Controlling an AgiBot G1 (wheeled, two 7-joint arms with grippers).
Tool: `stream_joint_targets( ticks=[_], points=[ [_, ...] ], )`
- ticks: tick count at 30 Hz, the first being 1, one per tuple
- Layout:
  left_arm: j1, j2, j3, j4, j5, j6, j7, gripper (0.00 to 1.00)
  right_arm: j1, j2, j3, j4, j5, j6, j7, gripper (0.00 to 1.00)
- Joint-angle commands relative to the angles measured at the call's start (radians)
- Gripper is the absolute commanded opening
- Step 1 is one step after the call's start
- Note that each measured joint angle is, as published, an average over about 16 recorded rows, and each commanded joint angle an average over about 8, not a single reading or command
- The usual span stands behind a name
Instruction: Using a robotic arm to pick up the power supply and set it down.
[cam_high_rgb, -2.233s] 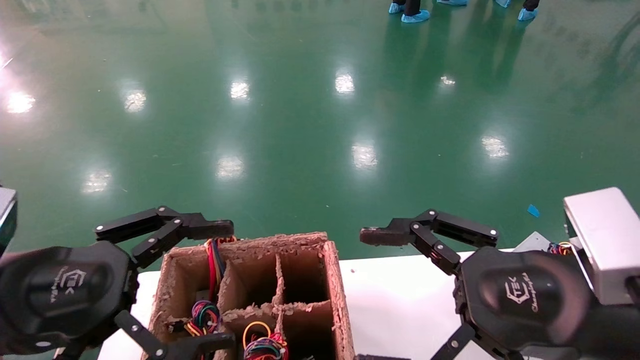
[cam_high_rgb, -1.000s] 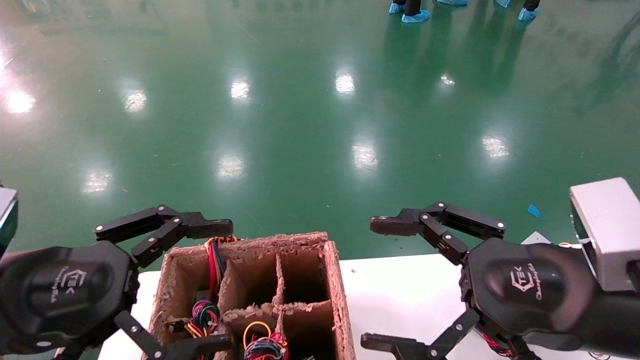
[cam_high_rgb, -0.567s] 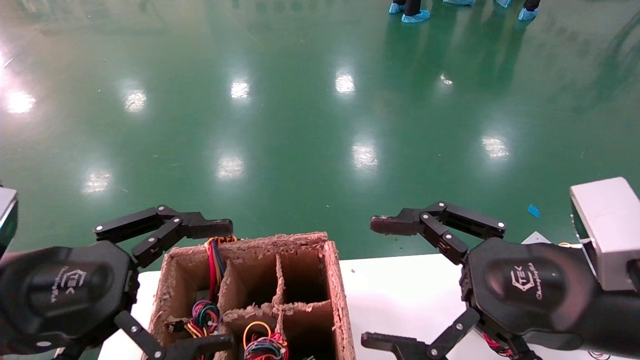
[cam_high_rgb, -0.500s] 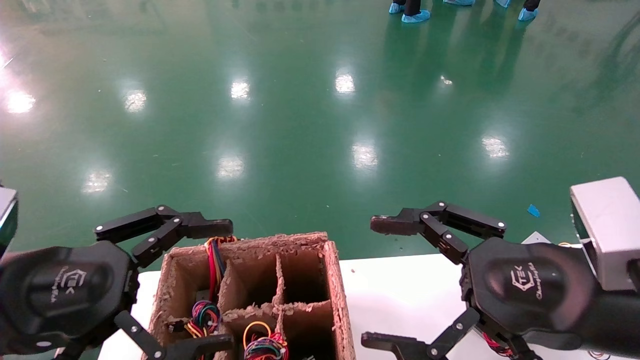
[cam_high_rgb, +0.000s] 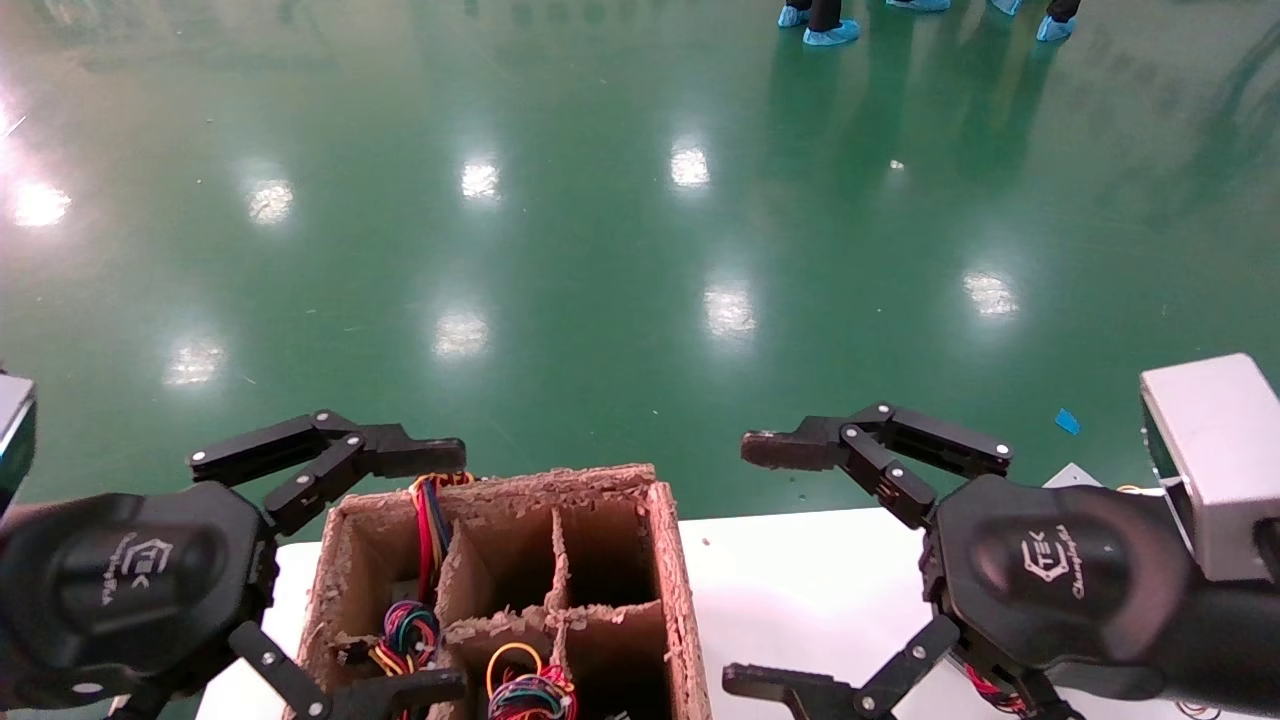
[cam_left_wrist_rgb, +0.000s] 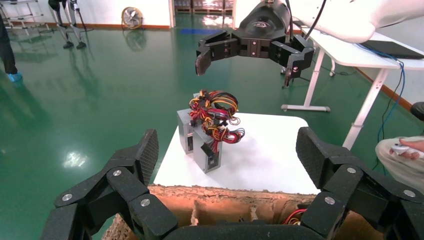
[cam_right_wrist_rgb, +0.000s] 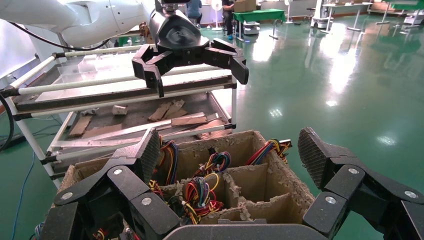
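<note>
Two silver-grey power supplies stand side by side on the white table, topped by a tangle of red, yellow and black wires. My right gripper hangs open in the air above and beyond them, holding nothing. In the head view that right gripper mostly hides them, and only a grey corner and some wires show around it. My left gripper is open over the left side of the brown divided cardboard box, also empty. Coloured wire bundles fill some of the box's compartments.
A metal rack with cardboard scraps stands behind the left arm. A white desk is off beyond the table, and a person's hand shows at the edge. Green floor surrounds the table; feet in blue covers are far off.
The right gripper shifted slightly to the right and up between the earliest frame and one second ago. Since then neither arm has moved, and both grippers stay open.
</note>
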Motion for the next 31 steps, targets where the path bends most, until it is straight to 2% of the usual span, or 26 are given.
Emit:
stream_joint_targets(
  ticks=[1, 31],
  points=[
    [0.000, 0.000, 0.000, 0.000, 0.000, 0.000, 0.000, 1.00, 0.000, 0.000, 0.000, 0.000, 0.000, 0.000, 0.000, 1.00],
    [0.000, 0.000, 0.000, 0.000, 0.000, 0.000, 0.000, 1.00, 0.000, 0.000, 0.000, 0.000, 0.000, 0.000, 0.000, 1.00]
  ],
)
